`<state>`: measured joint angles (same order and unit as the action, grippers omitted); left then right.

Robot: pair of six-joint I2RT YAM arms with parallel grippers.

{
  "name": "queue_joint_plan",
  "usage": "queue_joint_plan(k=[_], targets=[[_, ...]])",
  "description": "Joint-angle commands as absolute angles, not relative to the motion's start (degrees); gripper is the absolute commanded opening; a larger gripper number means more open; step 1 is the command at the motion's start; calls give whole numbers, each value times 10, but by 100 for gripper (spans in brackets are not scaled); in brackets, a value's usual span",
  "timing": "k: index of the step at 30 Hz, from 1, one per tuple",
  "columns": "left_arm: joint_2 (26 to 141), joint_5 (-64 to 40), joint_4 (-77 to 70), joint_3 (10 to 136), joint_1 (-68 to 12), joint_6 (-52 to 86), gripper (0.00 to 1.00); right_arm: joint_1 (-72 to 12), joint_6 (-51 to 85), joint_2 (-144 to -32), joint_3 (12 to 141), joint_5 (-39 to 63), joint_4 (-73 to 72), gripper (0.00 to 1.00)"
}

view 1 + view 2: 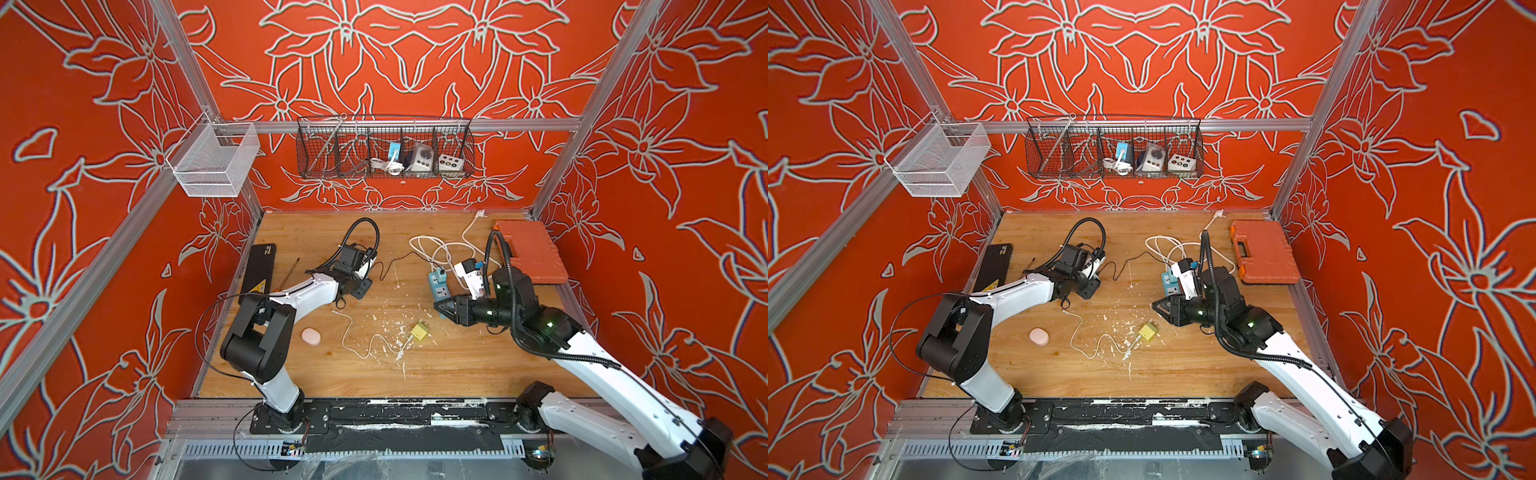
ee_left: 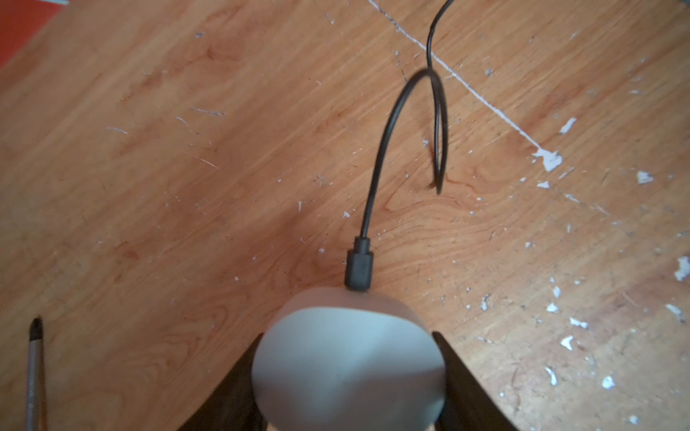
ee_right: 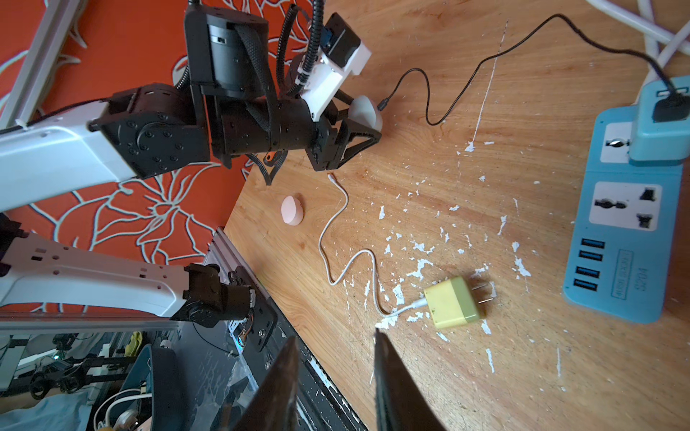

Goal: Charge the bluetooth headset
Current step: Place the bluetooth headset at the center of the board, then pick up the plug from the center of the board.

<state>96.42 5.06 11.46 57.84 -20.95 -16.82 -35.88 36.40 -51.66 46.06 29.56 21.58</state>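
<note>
Left wrist view: your left claw (image 2: 347, 352) grips the white headset case (image 2: 347, 373) by the worktop (image 2: 168, 194), black cable (image 2: 377, 168) touching its end. Your right claw (image 3: 335, 335) hangs narrowly parted, empty, near the power strip (image 3: 627, 224).

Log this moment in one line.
left tool: gripping white case | black cable: connector against case | right tool: open, empty, near power strip

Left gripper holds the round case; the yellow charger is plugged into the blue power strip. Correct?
No. The left gripper holds the round case, but the yellow charger lies unplugged on the table, apart from the blue power strip; the right wrist view shows it.
</note>
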Motion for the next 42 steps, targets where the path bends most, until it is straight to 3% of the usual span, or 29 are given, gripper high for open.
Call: queue_joint_plan(k=[1,6,12,19,20,21,35,42], targets=[[996,54,148,601,-207,-147,17,-356,375,-517,454,291,197,34],[1024,66,162,612,-207,-139,22,-357,380,-517,451,289,194,34],[1041,68,181,627,-207,-134,37,-356,386,-518,445,286,188,34],[1044,66,188,626,-206,-133,60,-357,389,-517,445,283,189,34],[1043,66,189,625,-206,-134,76,-357,389,-517,445,283,190,34],[1041,64,190,624,-207,-135,98,-356,389,-516,444,283,191,34],[942,97,228,642,-207,-110,99,-356,380,-502,446,270,216,34],[840,85,242,643,-204,25,99,-356,367,-482,447,246,248,34]])
